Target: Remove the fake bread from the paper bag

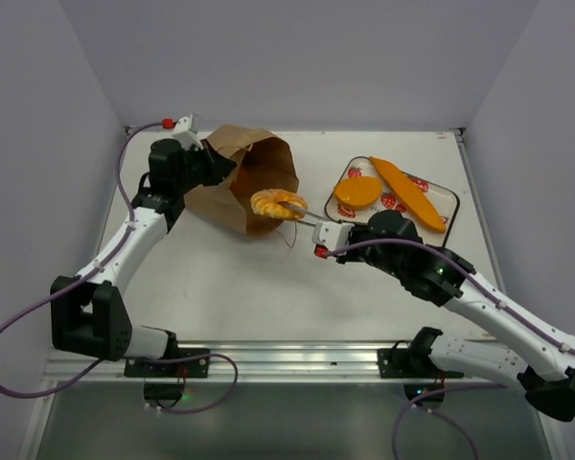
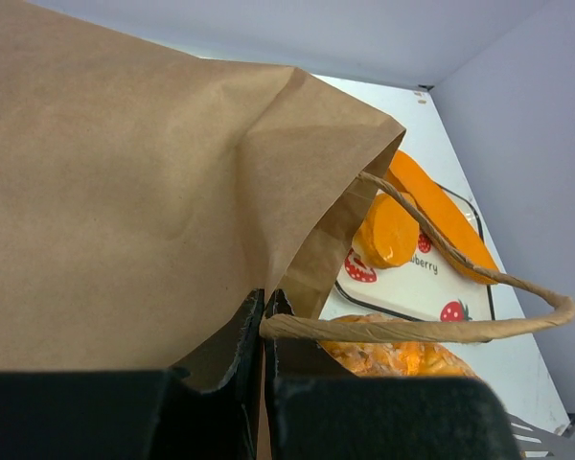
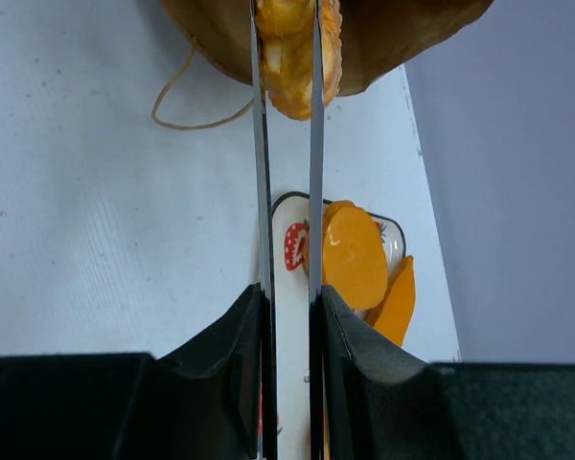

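Observation:
The brown paper bag (image 1: 216,201) lies on its side at the back left, mouth open to the right. My left gripper (image 1: 220,172) is shut on the bag's upper rim by a twisted handle (image 2: 412,331); in the left wrist view the gripper (image 2: 264,311) has the paper (image 2: 125,192) pinched between the fingers. My right gripper (image 1: 340,235) is shut on metal tongs (image 1: 307,216). The tongs clamp a golden fake bread (image 1: 276,203) at the bag's mouth. The right wrist view shows the gripper (image 3: 289,297), the tong blades (image 3: 260,192), the bread (image 3: 297,48) and the bag (image 3: 402,38).
A white strawberry-print tray (image 1: 450,196) sits at the back right with a round orange piece (image 1: 357,191) and a long orange piece (image 1: 407,192). The bag's other handle (image 3: 187,105) lies loose on the table. White walls enclose the table.

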